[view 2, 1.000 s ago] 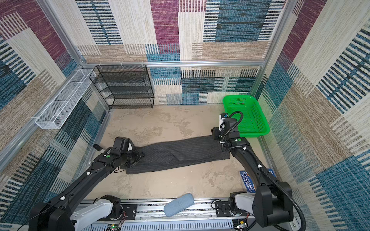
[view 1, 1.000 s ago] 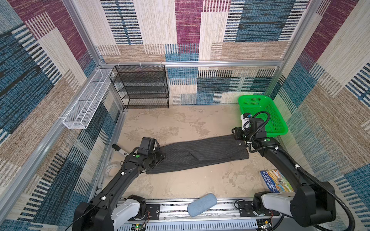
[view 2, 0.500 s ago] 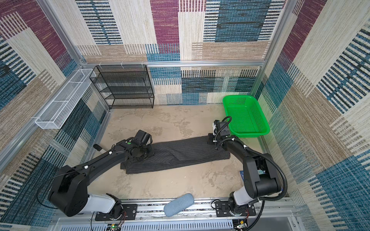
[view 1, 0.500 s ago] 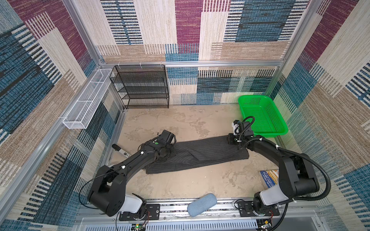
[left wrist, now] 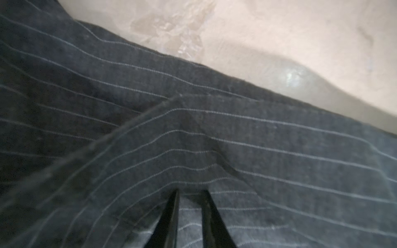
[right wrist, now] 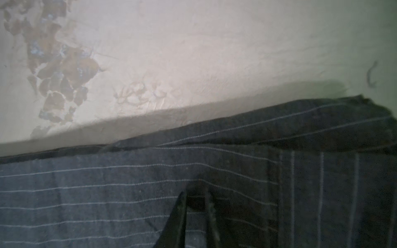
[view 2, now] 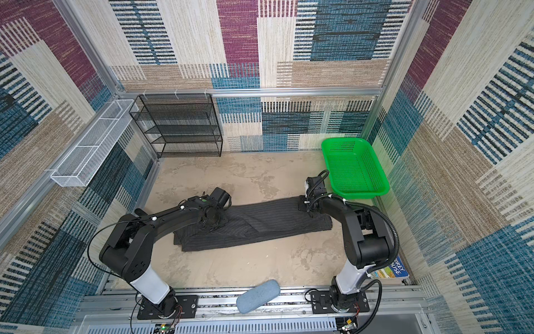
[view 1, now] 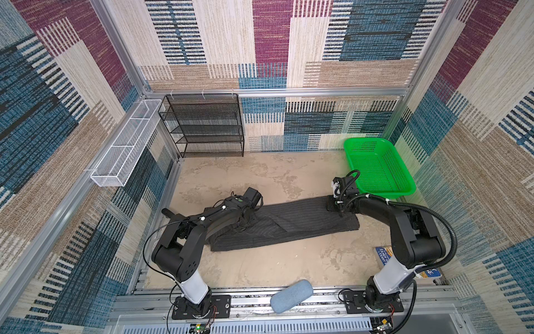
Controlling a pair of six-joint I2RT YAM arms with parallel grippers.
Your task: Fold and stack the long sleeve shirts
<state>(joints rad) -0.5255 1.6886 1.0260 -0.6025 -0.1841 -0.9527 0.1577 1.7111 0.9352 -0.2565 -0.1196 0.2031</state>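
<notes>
The long sleeve shirt point(view 1: 303, 224) point(view 2: 268, 225), dark charcoal with thin pale pinstripes, lies as a long narrow folded strip across the table. My left gripper point(view 1: 245, 224) point(view 2: 212, 224) is down on its left part, near the far edge. In the left wrist view the gripper point(left wrist: 190, 191) is still slightly open, closing over a raised ridge of shirt point(left wrist: 279, 161) fabric. My right gripper point(view 1: 339, 209) point(view 2: 308, 211) presses on the shirt's far right corner. In the right wrist view the gripper point(right wrist: 196, 191) is partly open over the shirt point(right wrist: 107, 193).
A green basket point(view 1: 367, 140) stands at the back right, close behind the right wrist. A black mesh shelf point(view 1: 208, 124) is at the back left, with a white wire basket point(view 1: 127, 144) on the left wall. A blue-grey pouch point(view 1: 291, 295) lies on the front rail. A book point(view 1: 384, 254) lies at the right front.
The left gripper has moved right from the shirt's left end onto the cloth. The right gripper has lowered onto the right corner. Both are still partly open at the fabric.
</notes>
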